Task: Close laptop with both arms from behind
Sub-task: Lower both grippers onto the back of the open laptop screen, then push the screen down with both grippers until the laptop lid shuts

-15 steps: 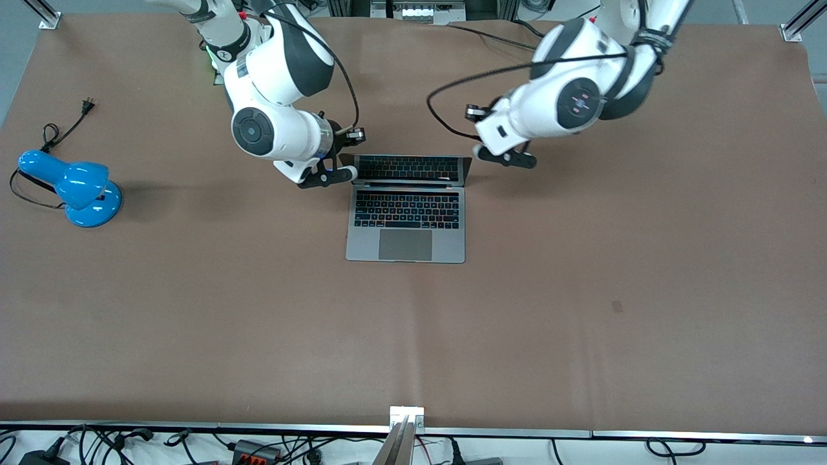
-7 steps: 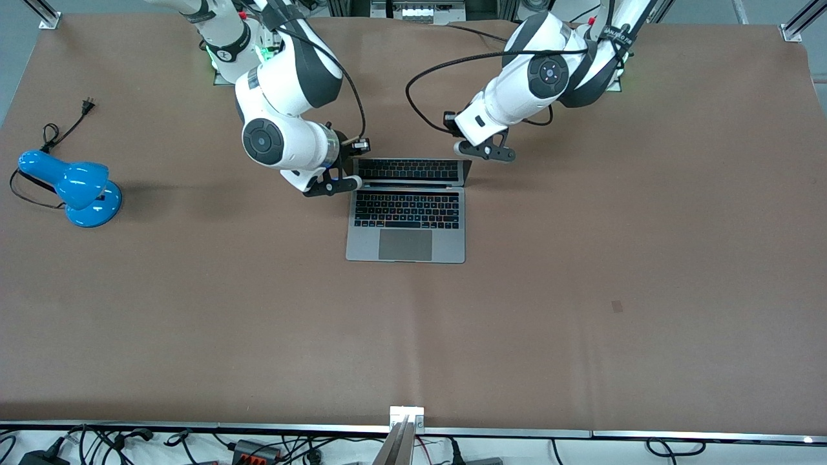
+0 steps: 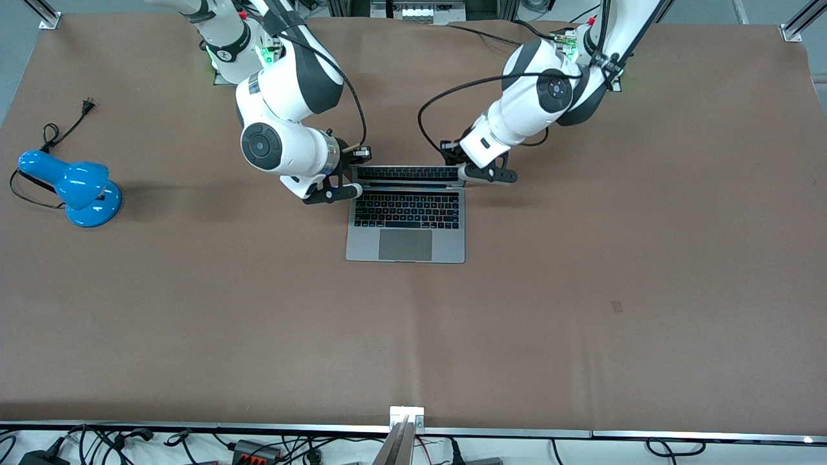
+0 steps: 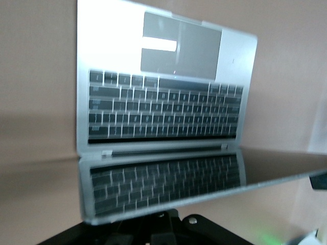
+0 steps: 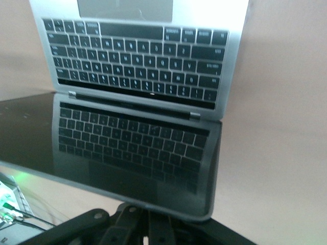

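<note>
The silver-grey laptop (image 3: 406, 244) lies open at the table's middle, with its dark-screened lid (image 3: 408, 173) standing up behind the keyboard. My right gripper (image 3: 333, 185) is at the lid's top corner toward the right arm's end. In the right wrist view its shut fingers (image 5: 162, 227) sit under the lid's edge (image 5: 153, 204). My left gripper (image 3: 488, 173) is at the lid's other top corner. In the left wrist view this gripper (image 4: 148, 232) looks shut and touches the lid's edge (image 4: 153, 210). The black apple logo is hidden.
A blue desk lamp (image 3: 71, 187) with its black cord and plug (image 3: 64, 129) lies at the right arm's end of the brown table (image 3: 581, 290). Cables and power strips run along the table edge nearest the front camera (image 3: 258, 445).
The left gripper has swung in from the left arm's end to the lid's corner. The right gripper has shifted slightly. The lid has tipped toward the keyboard.
</note>
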Action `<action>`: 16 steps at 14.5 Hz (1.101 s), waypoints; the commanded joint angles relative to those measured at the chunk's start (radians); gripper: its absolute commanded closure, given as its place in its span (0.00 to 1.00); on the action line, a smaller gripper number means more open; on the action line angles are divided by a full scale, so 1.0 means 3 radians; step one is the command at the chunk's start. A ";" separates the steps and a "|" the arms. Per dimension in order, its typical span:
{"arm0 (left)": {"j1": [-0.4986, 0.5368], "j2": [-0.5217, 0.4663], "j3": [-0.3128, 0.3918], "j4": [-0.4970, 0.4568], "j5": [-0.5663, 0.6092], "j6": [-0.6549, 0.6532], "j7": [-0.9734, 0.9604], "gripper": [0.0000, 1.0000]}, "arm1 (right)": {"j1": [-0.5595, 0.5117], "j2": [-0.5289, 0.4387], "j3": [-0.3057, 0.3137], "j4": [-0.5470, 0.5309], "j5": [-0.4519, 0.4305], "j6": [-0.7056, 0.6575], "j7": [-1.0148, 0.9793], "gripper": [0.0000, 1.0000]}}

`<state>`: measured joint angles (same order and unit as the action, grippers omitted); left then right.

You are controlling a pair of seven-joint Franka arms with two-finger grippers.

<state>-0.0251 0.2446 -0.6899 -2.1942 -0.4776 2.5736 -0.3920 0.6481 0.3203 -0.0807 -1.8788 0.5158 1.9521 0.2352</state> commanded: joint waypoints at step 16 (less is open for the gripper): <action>0.0002 0.1199 0.0121 0.0661 0.0114 0.0794 0.0330 0.99 | -0.0074 0.1187 -0.0079 0.1031 0.0030 0.0539 0.0024 1.00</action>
<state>-0.0138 0.5354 -0.6660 -2.0701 -0.4656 2.8061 -0.3106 0.6403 0.6071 -0.1040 -1.6505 0.5158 2.1144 0.2353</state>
